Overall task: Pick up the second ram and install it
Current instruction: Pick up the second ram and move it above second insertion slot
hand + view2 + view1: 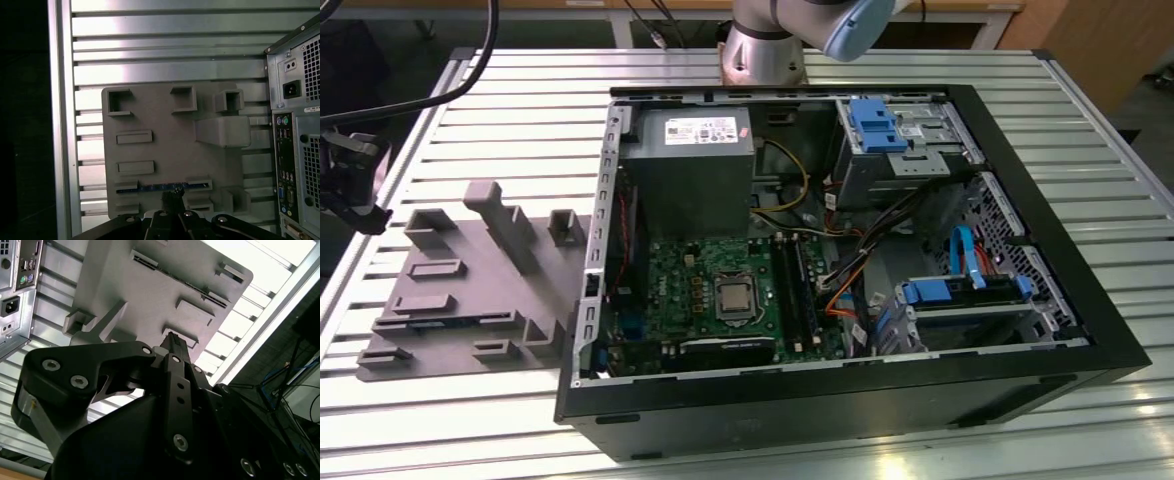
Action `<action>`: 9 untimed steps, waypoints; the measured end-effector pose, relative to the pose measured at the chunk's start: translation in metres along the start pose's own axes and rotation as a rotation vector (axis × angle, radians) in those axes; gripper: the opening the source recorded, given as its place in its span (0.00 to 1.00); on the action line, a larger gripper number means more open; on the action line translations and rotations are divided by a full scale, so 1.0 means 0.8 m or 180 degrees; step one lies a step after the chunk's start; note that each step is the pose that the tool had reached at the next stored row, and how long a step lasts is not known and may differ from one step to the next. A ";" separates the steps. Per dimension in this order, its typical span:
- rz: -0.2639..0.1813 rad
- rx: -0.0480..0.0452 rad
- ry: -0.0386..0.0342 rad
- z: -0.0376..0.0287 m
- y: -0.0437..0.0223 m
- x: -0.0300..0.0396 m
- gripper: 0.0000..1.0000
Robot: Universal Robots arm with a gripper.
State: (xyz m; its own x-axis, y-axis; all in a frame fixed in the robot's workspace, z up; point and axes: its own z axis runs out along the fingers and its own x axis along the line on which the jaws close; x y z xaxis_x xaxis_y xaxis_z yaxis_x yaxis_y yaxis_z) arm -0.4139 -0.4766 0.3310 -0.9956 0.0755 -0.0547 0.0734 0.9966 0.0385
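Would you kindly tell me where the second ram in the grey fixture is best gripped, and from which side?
Take the second ram by the middle of its upper long edge, pinching its flat faces, coming straight down. It seems to stand on edge in the grey fixture, ends held in slotted blocks, leaving the middle span free. The gripper is near that span.

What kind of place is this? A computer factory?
Probably a robot lab or workshop for putting computers together: a robot arm stands by an open computer case on a slatted metal table, beside a grey parts holder.
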 end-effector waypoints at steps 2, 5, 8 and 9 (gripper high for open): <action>0.0000 0.0000 0.0000 0.0000 0.0000 0.0000 0.11; -0.0017 -0.0001 0.0001 0.0000 0.0000 0.0000 0.11; -0.0046 -0.0003 0.0002 0.0000 0.0001 0.0000 0.11; -0.0059 -0.0003 0.0002 0.0000 0.0000 0.0000 0.11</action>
State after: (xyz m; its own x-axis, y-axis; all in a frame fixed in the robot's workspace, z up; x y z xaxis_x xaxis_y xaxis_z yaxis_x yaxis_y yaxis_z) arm -0.4138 -0.4765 0.3309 -0.9969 0.0568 -0.0547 0.0548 0.9978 0.0386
